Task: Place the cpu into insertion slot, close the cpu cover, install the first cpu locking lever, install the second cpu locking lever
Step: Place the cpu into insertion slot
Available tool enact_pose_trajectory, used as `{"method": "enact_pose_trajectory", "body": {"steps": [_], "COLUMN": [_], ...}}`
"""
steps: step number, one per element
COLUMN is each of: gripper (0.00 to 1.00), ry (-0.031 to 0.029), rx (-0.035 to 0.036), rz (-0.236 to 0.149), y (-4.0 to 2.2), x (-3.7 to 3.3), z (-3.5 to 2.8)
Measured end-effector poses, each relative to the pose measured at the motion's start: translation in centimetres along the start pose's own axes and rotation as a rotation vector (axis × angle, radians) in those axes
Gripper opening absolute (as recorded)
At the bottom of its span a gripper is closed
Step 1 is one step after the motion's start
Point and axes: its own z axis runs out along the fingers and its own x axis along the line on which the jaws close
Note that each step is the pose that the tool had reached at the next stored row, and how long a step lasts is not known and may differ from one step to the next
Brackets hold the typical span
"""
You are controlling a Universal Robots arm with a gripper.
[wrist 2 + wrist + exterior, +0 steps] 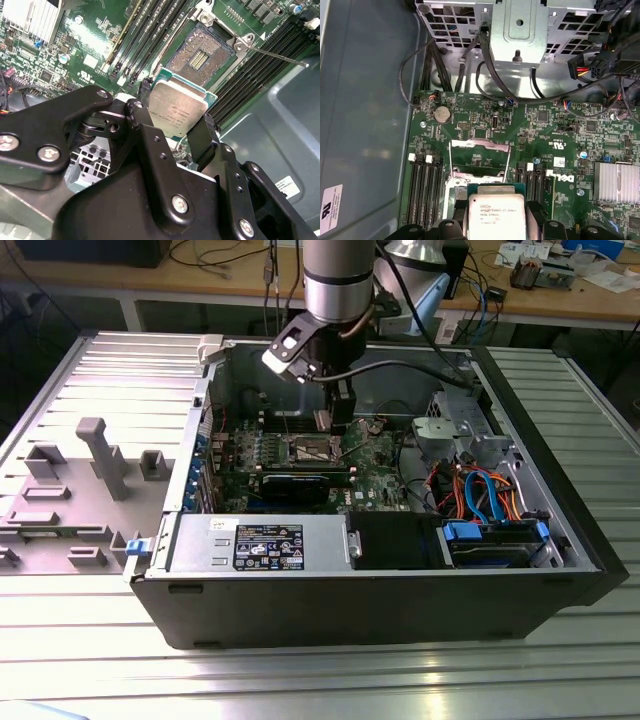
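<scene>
**Claw grips the cpu over the open socket**

In the exterior view, the arm reaches down from the upper middle of the frame into the open computer case (pixel 400 610) on the ribbed tabletop (pixel 300 680). The claw (pixel 340 422) hangs just above the insertion slot (pixel 312 448) on the green circuit board (pixel 375 468).

In the second wrist view, the claw (pixel 176 107) is clamped on two opposite edges of the cpu (pixel 172 102), silver top showing. The insertion slot (pixel 200 50) lies uncovered just beyond, with a thin metal lever (pixel 280 56) sticking out beside it.

In the first wrist view, the cpu (pixel 495 215) sits between the black fingers (pixel 536 215). The cpu cover (pixel 480 146) stands swung open beyond it, between the memory slots (pixel 425 187).
</scene>
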Motion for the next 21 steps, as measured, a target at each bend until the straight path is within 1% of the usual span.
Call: {"method": "enact_pose_trajectory", "body": {"steps": [5, 10, 12, 15, 20, 21], "gripper": [0.55, 0.55, 0.55, 0.55, 0.55, 0.55], "ry": [-0.0002, -0.0044, -0.0049, -0.0049, -0.0048, -0.0048], "rx": [-0.0002, -0.0011, -0.0011, -0.0011, -0.0011, -0.0011], "rz": [0.006, 0.053, 0.057, 0.057, 0.057, 0.057], "y": [-0.06, -0.08, -0.24, -0.97, -1.73, -1.8], "x": [0.52, 0.52, 0.53, 0.7, 1.03, 1.07], "z": [0.29, 0.58, 0.67, 0.79, 0.98, 1.0]}}
